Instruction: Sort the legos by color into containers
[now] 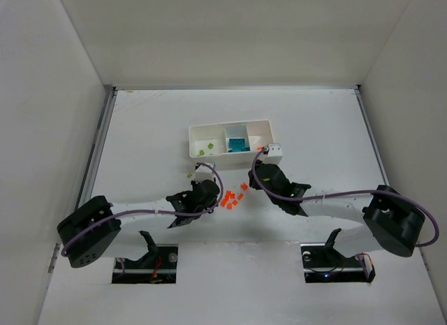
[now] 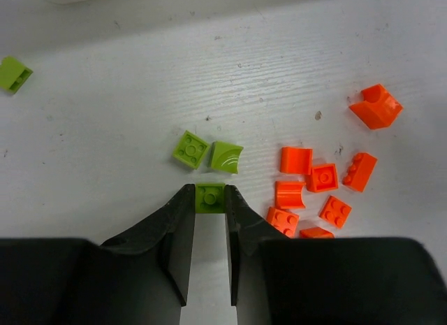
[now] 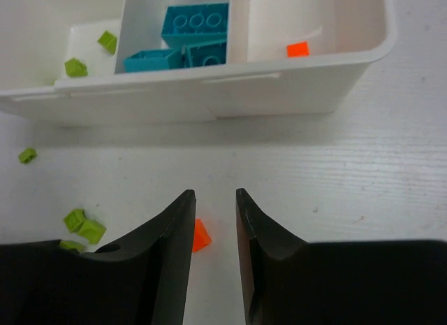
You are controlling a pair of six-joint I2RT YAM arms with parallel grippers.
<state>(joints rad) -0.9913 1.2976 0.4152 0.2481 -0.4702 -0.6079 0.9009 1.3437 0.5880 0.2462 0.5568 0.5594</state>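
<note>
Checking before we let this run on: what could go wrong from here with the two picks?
1. The left gripper pinches the lime brick at its very fingertips only; it might twist out on the lift.
2. The orange cluster lies close beside that gripper's finger and could get knocked.
3. The right gripper stands open with the orange brick off-centre, part hidden by one finger; closing may push it aside.

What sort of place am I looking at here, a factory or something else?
Probably a robotics lab test booth, not a factory: plain white walls box in a table, two small arms sit at its near edge, and the only work is toy bricks near a sorting tray.
</note>
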